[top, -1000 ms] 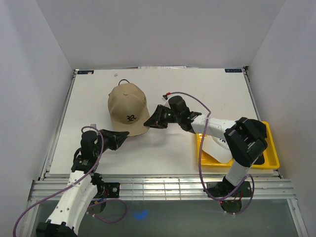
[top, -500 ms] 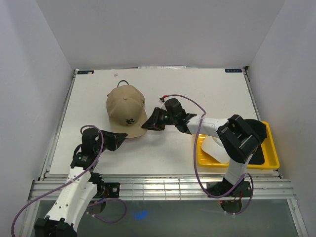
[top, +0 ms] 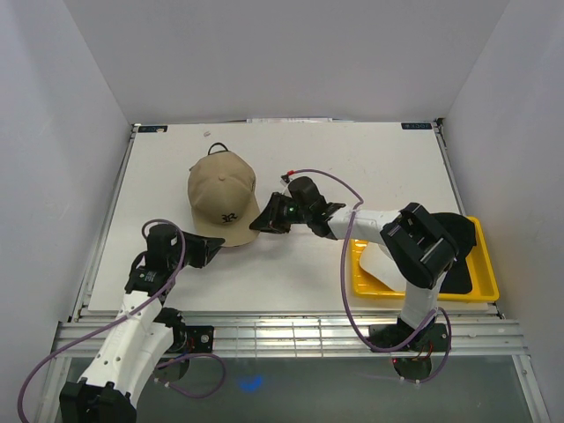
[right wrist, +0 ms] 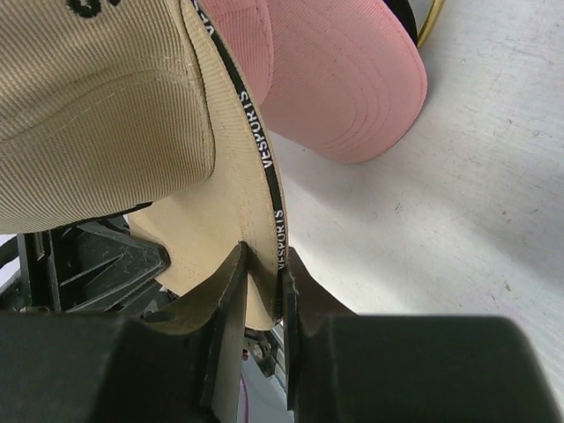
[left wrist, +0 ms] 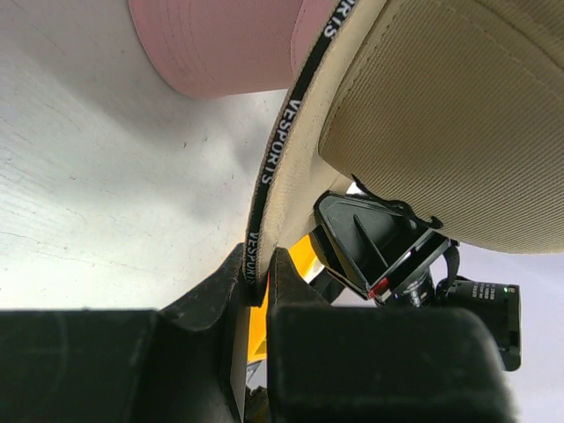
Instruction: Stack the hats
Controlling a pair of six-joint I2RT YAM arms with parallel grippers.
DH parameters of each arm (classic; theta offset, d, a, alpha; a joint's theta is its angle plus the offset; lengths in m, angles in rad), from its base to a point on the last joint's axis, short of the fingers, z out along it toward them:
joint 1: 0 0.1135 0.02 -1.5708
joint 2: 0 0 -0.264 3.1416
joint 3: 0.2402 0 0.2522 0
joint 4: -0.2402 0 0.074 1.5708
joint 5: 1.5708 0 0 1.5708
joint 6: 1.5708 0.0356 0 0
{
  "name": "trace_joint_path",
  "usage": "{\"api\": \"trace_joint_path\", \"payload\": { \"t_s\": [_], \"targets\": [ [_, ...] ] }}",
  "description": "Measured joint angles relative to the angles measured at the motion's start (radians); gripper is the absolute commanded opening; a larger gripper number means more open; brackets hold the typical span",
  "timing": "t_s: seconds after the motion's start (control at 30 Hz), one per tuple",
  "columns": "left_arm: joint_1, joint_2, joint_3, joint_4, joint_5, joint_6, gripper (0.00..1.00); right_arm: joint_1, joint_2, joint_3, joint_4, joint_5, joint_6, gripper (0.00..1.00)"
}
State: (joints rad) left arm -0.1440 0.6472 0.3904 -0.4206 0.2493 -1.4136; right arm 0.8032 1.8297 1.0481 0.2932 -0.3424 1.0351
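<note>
**Grippers pinch the tan cap on both sides, pink cap right underneath**

Starting on the left: the left gripper (top: pixel 214 246) has its jaws drawn down narrow, nipping the rim of the tan cap (top: pixel 220 189). Its wrist view shows the bite clearly, fabric sandwiched between the fingers right by the black tape (left wrist: pixel 280 150) printed VESPORTS.

Moving to the middle, the tan cap with its dark "R" logo is held up left of centre above the table (top: pixel 370 167), brim pointing towards the arm bases. From above it hides what's beneath. The wrist cameras fill that in: a pink cap (left wrist: pixel 220 44) peeks out below the tan one, brim showing. Whether the two are touching yet, I can't tell.

On the right side of the cap, the right gripper (top: pixel 258 222) mirrors its partner, jaws nearly closed on the opposite rim. A curve of the gold wire stand (right wrist: pixel 429 22) shows just past the pink brim.

Far right, the yellow tray (top: pixel 485 286) holds a white shape and a black one. They are probably the other two caps, but the right arm covers much of them.

On handling, this looks like light, soft cloth. The crown will sag and fold if it's taken by one side only, so the two-point hold is sensible. The rim and brim are the stiffest parts and the best place to grip. A thin pinch like this could slip if the cap snags on the way down.
</note>
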Motion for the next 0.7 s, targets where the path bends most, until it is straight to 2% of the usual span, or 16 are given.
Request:
{"api": "trace_joint_path", "payload": {
  "t_s": [0.03,0.27,0.43,0.7],
  "targets": [
    [0.0,0.0,0.002,-0.005,-0.003,0.003,0.23,0.001,0.003,0.002,0.0,0.0,0.0,0.08],
    [0.001,0.004,0.004,-0.076,-0.049,0.027,0.46,0.012,0.015,0.003,0.022,0.0,0.004,0.08],
    [0.005,0.003,0.007,-0.126,-0.09,0.047,0.51,0.016,0.028,0.003,0.031,0.003,0.003,0.08],
    [0.005,0.0,0.019,-0.151,-0.105,0.064,0.5,0.016,0.042,0.01,0.04,0.003,0.003,0.08]
  ]
}}
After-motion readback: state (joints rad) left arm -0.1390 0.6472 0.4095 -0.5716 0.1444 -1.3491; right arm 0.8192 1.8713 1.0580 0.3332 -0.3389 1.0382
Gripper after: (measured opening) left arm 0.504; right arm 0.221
